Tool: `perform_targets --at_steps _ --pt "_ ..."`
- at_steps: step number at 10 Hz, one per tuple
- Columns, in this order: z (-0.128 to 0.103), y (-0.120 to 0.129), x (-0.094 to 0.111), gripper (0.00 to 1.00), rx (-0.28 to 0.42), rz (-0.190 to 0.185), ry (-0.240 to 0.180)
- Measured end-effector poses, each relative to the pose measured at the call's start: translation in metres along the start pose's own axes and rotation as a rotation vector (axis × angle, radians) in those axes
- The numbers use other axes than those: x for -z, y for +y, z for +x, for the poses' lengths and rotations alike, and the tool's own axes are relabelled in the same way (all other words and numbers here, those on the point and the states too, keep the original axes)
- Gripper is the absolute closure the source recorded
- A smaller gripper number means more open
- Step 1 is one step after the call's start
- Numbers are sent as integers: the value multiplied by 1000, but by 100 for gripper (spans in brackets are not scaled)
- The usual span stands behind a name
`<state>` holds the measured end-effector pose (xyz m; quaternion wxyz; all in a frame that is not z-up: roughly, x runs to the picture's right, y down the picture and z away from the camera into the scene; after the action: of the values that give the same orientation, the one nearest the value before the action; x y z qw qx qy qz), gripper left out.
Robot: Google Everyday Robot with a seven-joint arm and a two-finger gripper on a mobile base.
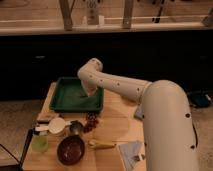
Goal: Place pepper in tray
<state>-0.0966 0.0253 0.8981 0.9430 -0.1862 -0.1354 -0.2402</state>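
Fingers [89,93] over green tray [62,102]

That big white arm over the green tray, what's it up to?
It is a robot arm reaching across a wooden table, with its gripper hanging just above the green tray. Its job is to put a small pepper in that tray, but no pepper can be made out from here. Nearer the front sit a dark red bowl, a bunch of dark grapes and a yellow banana-like item.
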Motion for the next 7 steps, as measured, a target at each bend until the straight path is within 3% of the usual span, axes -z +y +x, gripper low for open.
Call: perform_targets --at_steps 7 --pt "2 -3 -3 98 -2 23 -13"
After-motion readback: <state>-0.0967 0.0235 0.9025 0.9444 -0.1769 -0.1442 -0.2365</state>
